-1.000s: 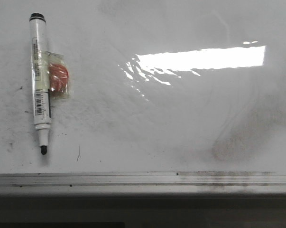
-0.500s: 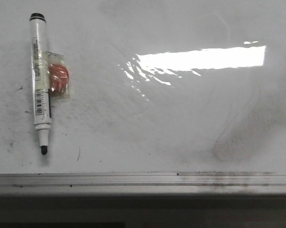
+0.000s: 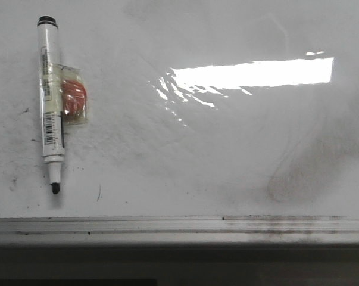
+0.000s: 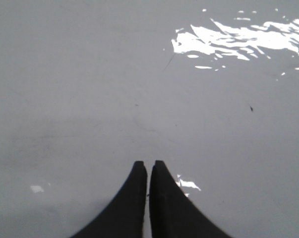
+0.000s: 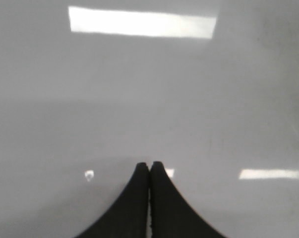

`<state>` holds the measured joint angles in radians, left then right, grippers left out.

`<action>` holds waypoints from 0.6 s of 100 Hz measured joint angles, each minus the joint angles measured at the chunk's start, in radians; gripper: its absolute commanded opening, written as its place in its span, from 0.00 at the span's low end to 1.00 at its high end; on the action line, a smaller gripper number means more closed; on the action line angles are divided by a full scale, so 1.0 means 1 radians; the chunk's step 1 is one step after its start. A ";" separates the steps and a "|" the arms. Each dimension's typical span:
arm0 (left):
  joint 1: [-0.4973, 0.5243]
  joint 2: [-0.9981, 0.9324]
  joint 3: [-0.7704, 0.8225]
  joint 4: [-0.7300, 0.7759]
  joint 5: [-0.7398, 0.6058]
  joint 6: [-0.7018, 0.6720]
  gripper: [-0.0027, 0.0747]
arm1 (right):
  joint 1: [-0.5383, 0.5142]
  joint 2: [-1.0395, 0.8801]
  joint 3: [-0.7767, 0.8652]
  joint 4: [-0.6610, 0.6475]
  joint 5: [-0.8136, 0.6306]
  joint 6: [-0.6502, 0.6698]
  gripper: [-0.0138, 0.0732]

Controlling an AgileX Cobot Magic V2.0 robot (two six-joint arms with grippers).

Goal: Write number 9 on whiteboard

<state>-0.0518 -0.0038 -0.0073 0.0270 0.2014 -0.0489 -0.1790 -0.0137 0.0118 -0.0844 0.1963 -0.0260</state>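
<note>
The left gripper (image 4: 148,166) has its two black fingers pressed together and holds nothing; glossy whiteboard (image 4: 80,89) lies just beyond its tips. The right gripper (image 5: 149,166) is closed and empty too, over the same board. In the front view, beyond the silver frame strip (image 3: 167,224), an uncapped marker (image 3: 51,101) lies flat on the board, an orange taped pad (image 3: 74,100) touching it. No arm appears there, and no written 9 is visible.

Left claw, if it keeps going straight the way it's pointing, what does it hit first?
Probably just the bare whiteboard. The left claw, shut, points across grey board with only light glare and small specks ahead. No marker shows in that view; height above the board is unclear.
</note>
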 measured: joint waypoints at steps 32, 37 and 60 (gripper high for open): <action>0.000 0.000 0.000 -0.002 -0.277 0.002 0.01 | 0.000 0.000 0.000 0.164 -0.447 0.002 0.08; 0.000 0.000 0.000 -0.005 -0.298 0.002 0.01 | 0.000 0.000 0.000 0.168 -0.476 0.002 0.09; 0.000 0.004 -0.012 -0.098 -0.307 -0.017 0.01 | 0.000 0.000 -0.047 0.170 -0.343 0.002 0.09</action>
<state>-0.0518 0.0005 -0.0190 -0.0710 -0.1060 -0.0655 -0.1790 -0.0137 -0.0355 0.0857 -0.1466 -0.0237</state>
